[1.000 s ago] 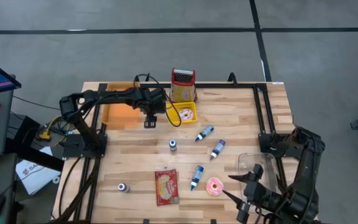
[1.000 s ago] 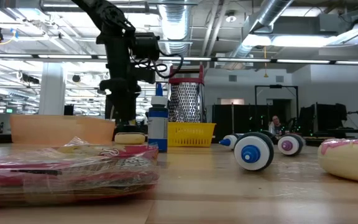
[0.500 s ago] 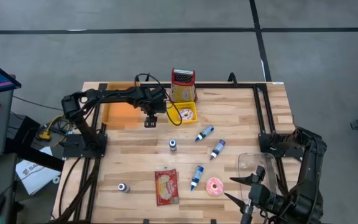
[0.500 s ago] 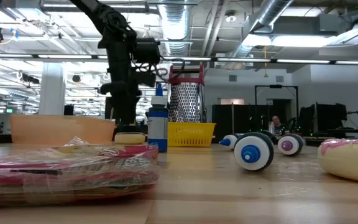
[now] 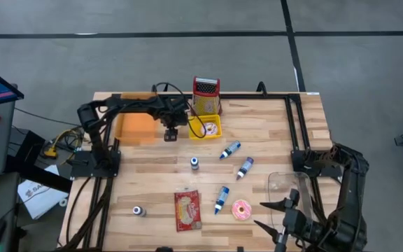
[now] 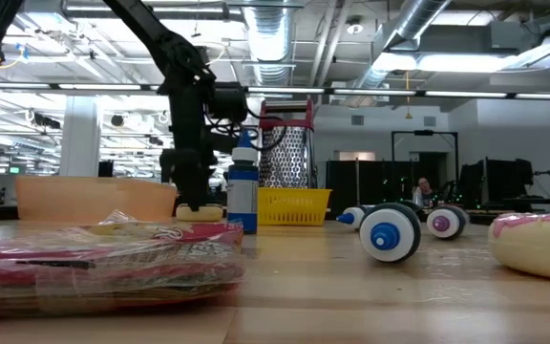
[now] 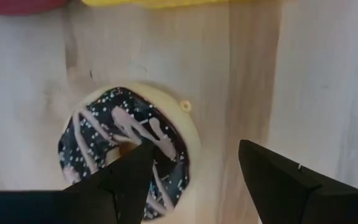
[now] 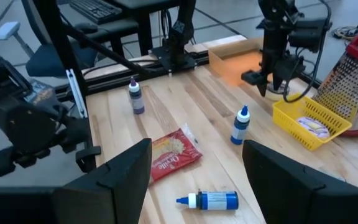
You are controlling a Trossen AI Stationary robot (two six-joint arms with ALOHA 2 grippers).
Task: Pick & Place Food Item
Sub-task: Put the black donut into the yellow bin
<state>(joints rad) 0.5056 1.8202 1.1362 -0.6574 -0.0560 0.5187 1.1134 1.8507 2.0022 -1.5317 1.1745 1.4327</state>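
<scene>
From above I see a butcher-block table point(image 5: 152, 164) on grey floor, with one pink donut point(image 5: 241, 209) at five o'clock beside my idle right gripper point(image 5: 275, 215), spread wide. At the left wrist, my left gripper point(image 7: 194, 171) is off to one side of one chocolate sprinkled donut point(image 7: 126, 146), lying flat, untouched.

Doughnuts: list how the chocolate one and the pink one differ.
The chocolate doughnut has dark icing with pale stripes and sprinkles; the pink doughnut has pink icing. The chocolate doughnut lies partly beneath the open left pincer; no pincer is over the pink doughnut. Both are rings lying flat.
</scene>
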